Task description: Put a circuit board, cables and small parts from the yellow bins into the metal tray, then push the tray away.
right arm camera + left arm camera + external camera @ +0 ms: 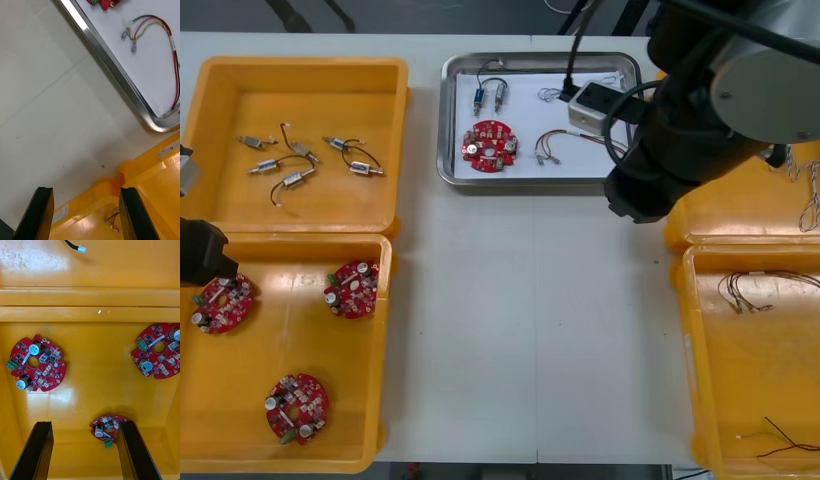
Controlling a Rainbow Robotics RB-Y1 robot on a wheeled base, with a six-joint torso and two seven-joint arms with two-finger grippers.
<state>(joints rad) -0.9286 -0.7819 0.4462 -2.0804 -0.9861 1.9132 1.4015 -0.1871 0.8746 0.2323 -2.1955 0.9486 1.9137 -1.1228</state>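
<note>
I read the right gripper as wide open, with nothing between its fingers; it hangs over the table just off the near right corner of the metal tray, above the meeting corners of the right-hand yellow bins. On the tray's white lining, one circuit board lies toward the near left corner; a red and yellow cable lies just right of it; small metal parts with black leads sit near the far left corner. The left gripper is well to the tray's left and on the robot's side of it; its fingers also stand wide apart, holding nothing. Below it lies the near left bin with three boards. I note that the far left bin, just beside the tray's left wall, contains loose parts on black leads.
</note>
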